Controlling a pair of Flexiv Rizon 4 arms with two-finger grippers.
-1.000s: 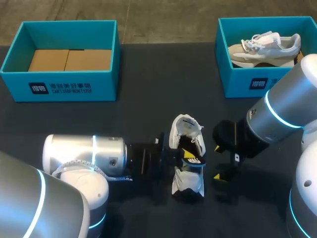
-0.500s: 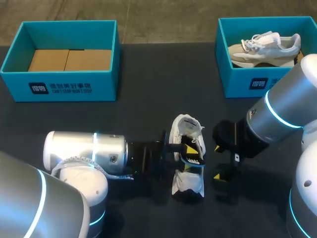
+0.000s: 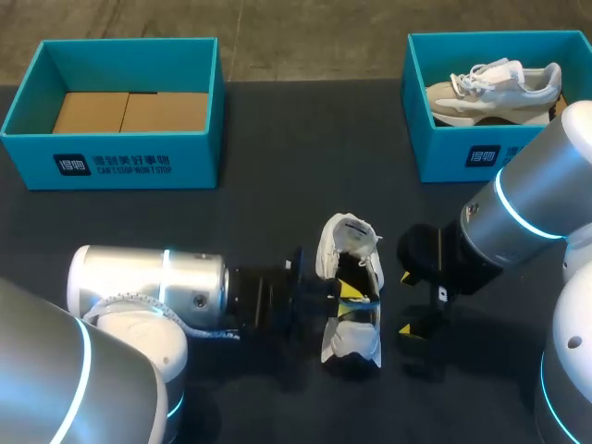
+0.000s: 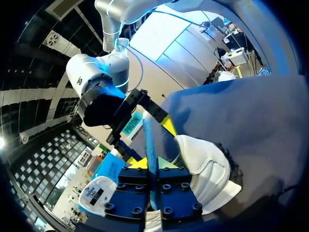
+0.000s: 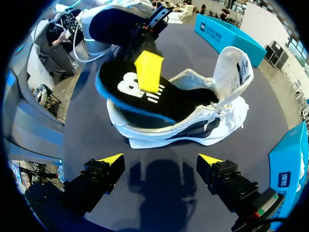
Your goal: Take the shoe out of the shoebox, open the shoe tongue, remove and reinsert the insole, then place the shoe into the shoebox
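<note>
A beige sneaker [image 3: 495, 92] lies in the far-right teal box [image 3: 444, 153] on the dark table [image 3: 277, 185].

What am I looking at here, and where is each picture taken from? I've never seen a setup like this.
These are two robot arms working at a dark table. The head view looks down from above. Each round picture comes from a camera on one arm's wrist. On the table lies a white sneaker with its tongue pulled up. The left gripper pinches the sneaker's black, blue-edged insole, lifting one end above the shoe's rim. The right gripper hangs open beside the sneaker, holding nothing. At the back, the left teal cardboard shoebox is empty, and the right teal shoebox holds a beige-and-white sneaker.
</note>
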